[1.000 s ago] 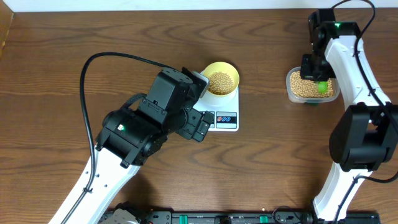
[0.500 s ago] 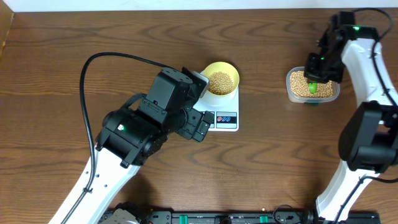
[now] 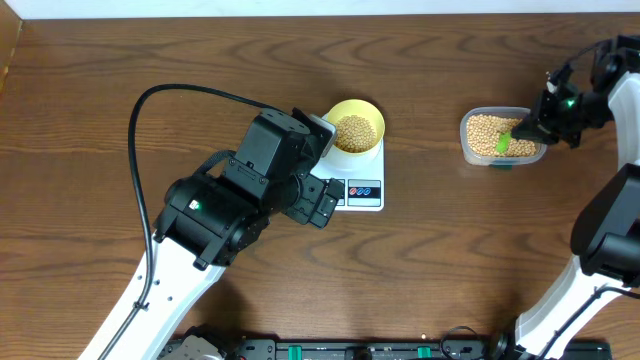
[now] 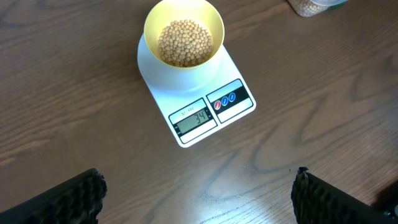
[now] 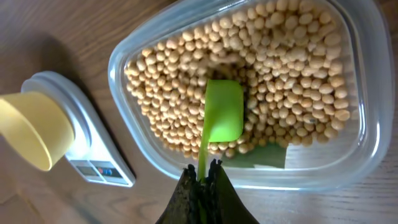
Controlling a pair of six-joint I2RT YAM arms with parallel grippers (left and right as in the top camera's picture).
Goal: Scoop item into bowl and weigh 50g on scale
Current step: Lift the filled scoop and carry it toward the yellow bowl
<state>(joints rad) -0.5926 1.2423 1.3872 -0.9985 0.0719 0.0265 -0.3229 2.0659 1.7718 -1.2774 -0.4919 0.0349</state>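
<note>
The pale-yellow bowl stands on the white scale, partly filled with tan beans; the display shows 34. My left gripper hovers open over bare wood just in front of the scale, with nothing between its fingers. At the right, my right gripper is shut on the handle of a green scoop. The scoop's head lies in the beans inside the clear tub. From overhead, the right gripper reaches the tub from its right side, and the bowl and scale sit mid-table.
The left arm's black body covers the table just left of the scale, and its cable loops out to the left. The right arm runs down the right edge. A green label shows under the tub.
The right arm has swung out to the right. The scoop now enters the tub from its right side instead of from above. The left arm, bowl and scale have not moved.
</note>
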